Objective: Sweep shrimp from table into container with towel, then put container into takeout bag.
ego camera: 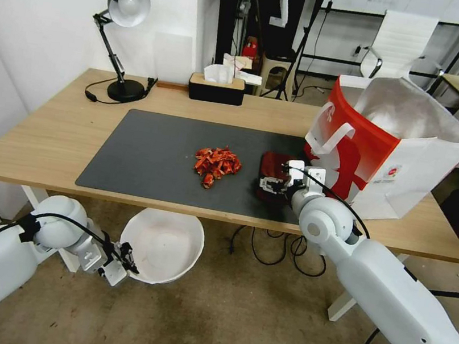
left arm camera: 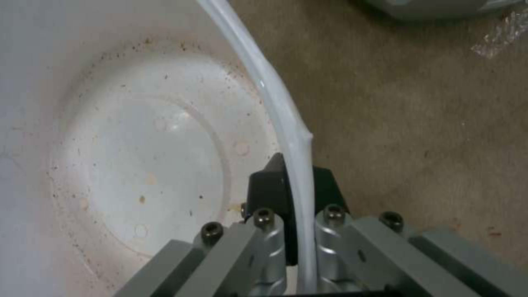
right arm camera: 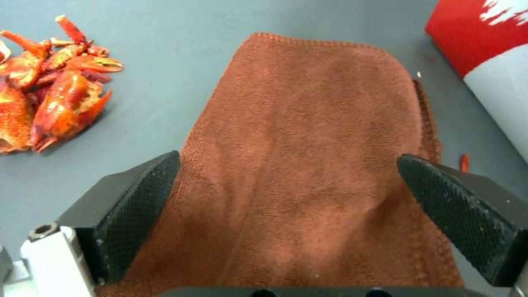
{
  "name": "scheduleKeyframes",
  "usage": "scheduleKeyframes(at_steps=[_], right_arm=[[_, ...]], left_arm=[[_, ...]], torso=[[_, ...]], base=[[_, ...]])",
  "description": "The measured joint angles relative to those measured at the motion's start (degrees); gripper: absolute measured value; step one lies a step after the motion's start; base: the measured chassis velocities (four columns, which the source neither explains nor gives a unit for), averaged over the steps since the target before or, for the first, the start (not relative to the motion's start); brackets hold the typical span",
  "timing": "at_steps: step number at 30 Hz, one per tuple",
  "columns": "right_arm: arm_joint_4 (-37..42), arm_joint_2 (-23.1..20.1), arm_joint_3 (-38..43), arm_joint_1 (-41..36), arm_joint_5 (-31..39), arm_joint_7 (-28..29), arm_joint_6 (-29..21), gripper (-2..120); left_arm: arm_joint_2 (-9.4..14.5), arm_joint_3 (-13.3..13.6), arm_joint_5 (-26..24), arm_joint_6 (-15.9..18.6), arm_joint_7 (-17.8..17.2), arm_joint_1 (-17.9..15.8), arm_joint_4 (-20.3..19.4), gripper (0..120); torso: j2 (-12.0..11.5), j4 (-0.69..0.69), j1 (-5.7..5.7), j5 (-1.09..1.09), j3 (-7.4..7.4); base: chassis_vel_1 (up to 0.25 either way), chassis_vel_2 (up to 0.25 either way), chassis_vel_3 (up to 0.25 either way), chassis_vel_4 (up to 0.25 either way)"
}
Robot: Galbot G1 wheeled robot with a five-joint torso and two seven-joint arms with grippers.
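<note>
Nearest the robot, below the front edge of the table point(ego camera: 42, 155), the left hand point(ego camera: 121, 262) was clamped on the rim of the container point(ego camera: 164, 245), one black pad inside the wall and one outside, so that the white tub was held under the table edge, in front of the mat point(ego camera: 146, 154) and a little to the left of the shrimp point(ego camera: 216, 165). Its floor was bare apart from small specks. On the table, the right hand point(ego camera: 269, 185) stood over the near end of the towel point(ego camera: 271, 167), its textured fingers point(right arm camera: 140, 206) spread apart with one on each side of the cloth and nothing yet gripped. The towel lay flat on the mat just to the right of the shrimp, with a strip of bare mat between them, and the heap sat untouched near the middle of the mat. Beyond the towel, to the right of the shrimp, the takeout bag point(ego camera: 393, 156) stood upright and open-mouthed on the table, showing its foil lining. The step in hand appeared to be the taking up of the towel, before any sweeping. The next move probably called for the right hand to close on the cloth, then carry it to the far side of the shrimp so the pieces could be pushed toward the front edge and over into the waiting container.
</note>
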Motion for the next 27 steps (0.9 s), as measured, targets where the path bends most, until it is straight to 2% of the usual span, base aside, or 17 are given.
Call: scheduleKeyframes(at_steps=[21, 27], right_arm=[[-0.78, 0.37, -0.03, -0.57, 1.21, 0.87, -0.26, 100], [-0.88, 0.5, 0.04, -1.13, 1.52, 0.98, -0.18, 94]], left_arm=[[0.51, 0.15, -1.02, -0.81, 0.25, -0.41, 0.79, 0], [0.29, 0.3, -1.08, -1.21, -0.04, -0.34, 1.31, 0]], torso=[[0.0, 0.0, 0.0, 0.0, 0.0], [0.0, 0.0, 0.0, -0.01, 0.0]], base=[[0.0, 0.0, 0.0, 0.0], [0.0, 0.0, 0.0, 0.0]])
